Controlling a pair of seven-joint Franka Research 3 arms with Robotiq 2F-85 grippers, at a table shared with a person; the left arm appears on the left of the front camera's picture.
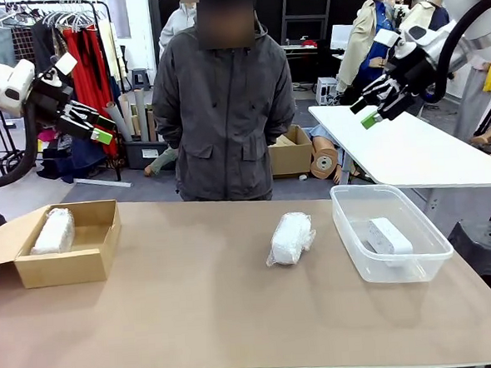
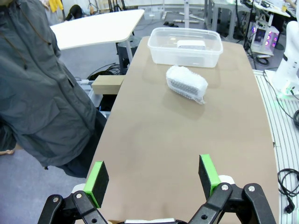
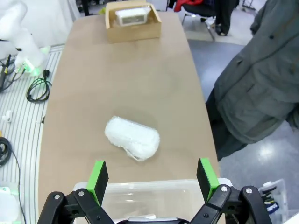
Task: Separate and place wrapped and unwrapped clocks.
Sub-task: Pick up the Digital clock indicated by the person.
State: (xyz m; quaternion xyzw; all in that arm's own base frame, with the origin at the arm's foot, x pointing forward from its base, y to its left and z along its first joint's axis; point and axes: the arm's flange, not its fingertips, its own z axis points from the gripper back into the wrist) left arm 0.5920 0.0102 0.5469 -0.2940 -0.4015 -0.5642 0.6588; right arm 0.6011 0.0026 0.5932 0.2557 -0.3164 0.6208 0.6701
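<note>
Clear plastic tub (image 1: 401, 270) holds 1 bare white clock (image 1: 389, 239). Just left of the tub lies 1 wrapped clock (image 1: 290, 237); far left, another wrapped clock (image 1: 53, 231) sits in a cardboard box (image 1: 59, 268). Left gripper (image 1: 100, 126) and right gripper (image 1: 364, 112) hover high, fingers apart, empty.

The front camera is looking from the near side across the table (image 1: 195, 320) at the person (image 1: 220, 110) standing at the far edge. The left wrist camera is looking down from high over one end along the tabletop toward the clear tub (image 2: 184, 51). The right wrist camera is facing the opposite way, from above the clear tub toward the cardboard box (image 3: 133, 28), and all three are sharing the wrapped clock (image 1: 290, 238) lying mid-table.
</note>
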